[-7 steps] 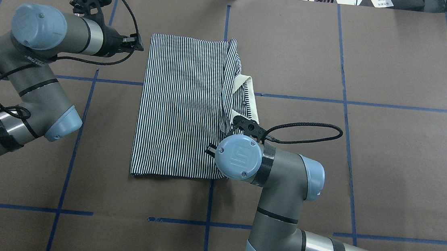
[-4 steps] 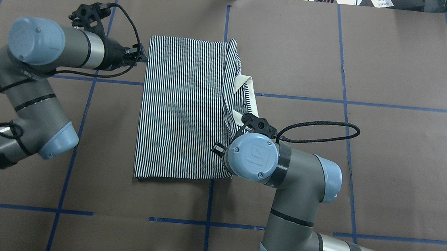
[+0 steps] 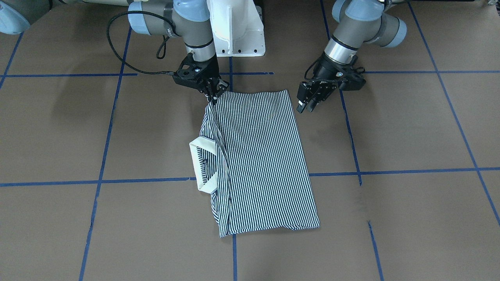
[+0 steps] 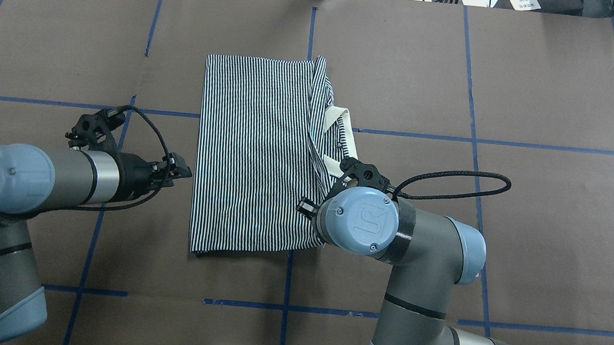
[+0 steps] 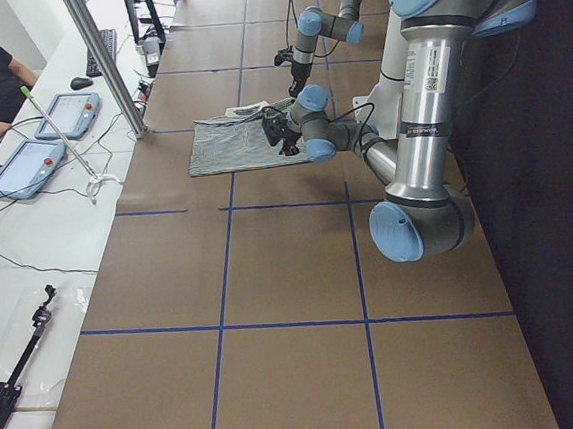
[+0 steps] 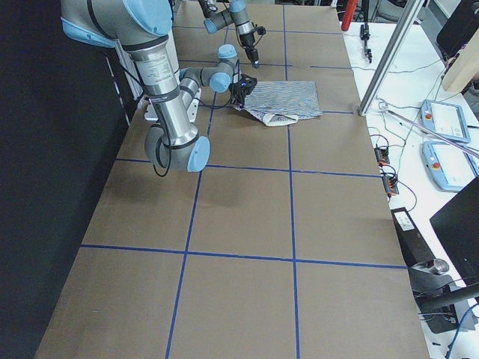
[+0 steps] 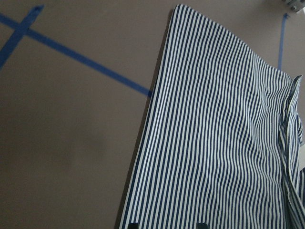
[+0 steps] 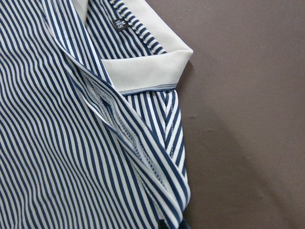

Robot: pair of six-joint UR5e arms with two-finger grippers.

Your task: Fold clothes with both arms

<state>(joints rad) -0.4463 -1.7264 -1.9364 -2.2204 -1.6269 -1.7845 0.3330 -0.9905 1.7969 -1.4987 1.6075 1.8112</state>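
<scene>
The striped polo shirt (image 4: pixel 253 151) lies folded into a long rectangle on the brown table, its cream collar (image 4: pixel 348 137) sticking out on its right side. It also shows in the front view (image 3: pixel 261 156). My right gripper (image 3: pixel 213 96) is shut on the shirt's near right corner; in the overhead view its own wrist hides it. The right wrist view shows the collar (image 8: pixel 143 71) and folded placket edge. My left gripper (image 4: pixel 187 172) is open and empty just beside the shirt's left edge, low over the table. The left wrist view shows that edge (image 7: pixel 143 143).
The white pedestal base (image 3: pixel 238 27) stands at the table's near edge, between the arms. Blue tape lines (image 4: pixel 46 102) cross the brown paper. A metal post (image 5: pixel 102 60) and tablets (image 5: pixel 62 114) are at the far side.
My left arm has swung back from the shirt's far left corner toward the robot along the left edge. My right arm has risen a little, lifting the near corner with it.
</scene>
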